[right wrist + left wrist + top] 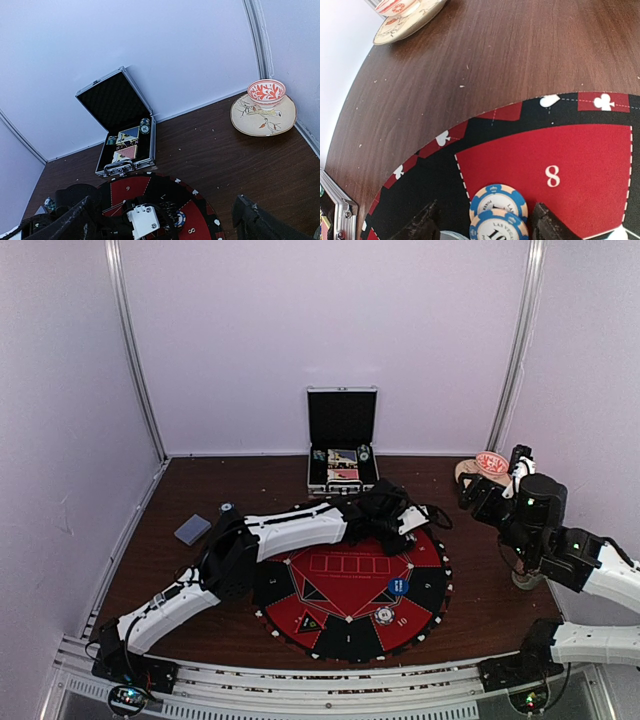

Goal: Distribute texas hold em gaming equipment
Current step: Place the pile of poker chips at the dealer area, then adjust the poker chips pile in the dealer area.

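From above, the left pincer (408, 523) lies over the far edge of the round mat (345, 638), and its jaws cannot be read here. The open case (342, 420) stands just beyond it. A blue chip (398, 586) and a white chip (384, 616) lie on the mat, nearer the bases. The card deck (192, 530) sits well to its left, and the right pincer (472, 495) hangs off the mat to its right.

Only the left wrist view shows those jaws parted around two overlapping blue-and-white chips (497, 200) on the red field marked 8. One finger (422, 227) stands clear of them.

In the right wrist view the right pincer gapes wide and holds nothing. Ahead of it the case holds playing cards (128, 136) and a dark-edged chip (145, 126). To the right a plate (250, 122) carries a red-white bowl (266, 92).
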`<control>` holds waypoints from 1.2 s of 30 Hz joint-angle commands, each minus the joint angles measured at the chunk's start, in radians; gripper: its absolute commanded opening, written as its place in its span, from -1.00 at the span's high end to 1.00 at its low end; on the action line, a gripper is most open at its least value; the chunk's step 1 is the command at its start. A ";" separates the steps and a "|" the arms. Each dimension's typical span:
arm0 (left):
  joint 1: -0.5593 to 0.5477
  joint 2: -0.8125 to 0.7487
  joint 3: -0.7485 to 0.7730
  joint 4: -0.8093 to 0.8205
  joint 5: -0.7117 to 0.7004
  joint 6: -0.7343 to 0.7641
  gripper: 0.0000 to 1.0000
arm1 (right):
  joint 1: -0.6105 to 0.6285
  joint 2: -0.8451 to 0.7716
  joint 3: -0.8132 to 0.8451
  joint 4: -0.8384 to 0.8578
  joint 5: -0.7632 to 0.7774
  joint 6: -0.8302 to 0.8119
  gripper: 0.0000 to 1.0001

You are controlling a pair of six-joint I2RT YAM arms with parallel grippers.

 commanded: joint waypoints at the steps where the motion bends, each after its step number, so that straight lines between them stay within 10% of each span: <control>1: 0.002 -0.022 -0.021 -0.042 -0.006 0.006 -0.33 | -0.004 -0.003 -0.013 0.017 -0.009 -0.011 -0.91; 17: -0.026 -0.213 -0.019 -0.142 0.060 -0.025 -0.96 | -0.004 0.024 -0.008 0.016 -0.011 -0.024 -0.94; 36: 0.189 -0.995 -0.871 -0.131 0.037 -0.045 -0.96 | -0.006 0.405 0.239 -0.095 -0.190 -0.063 -1.00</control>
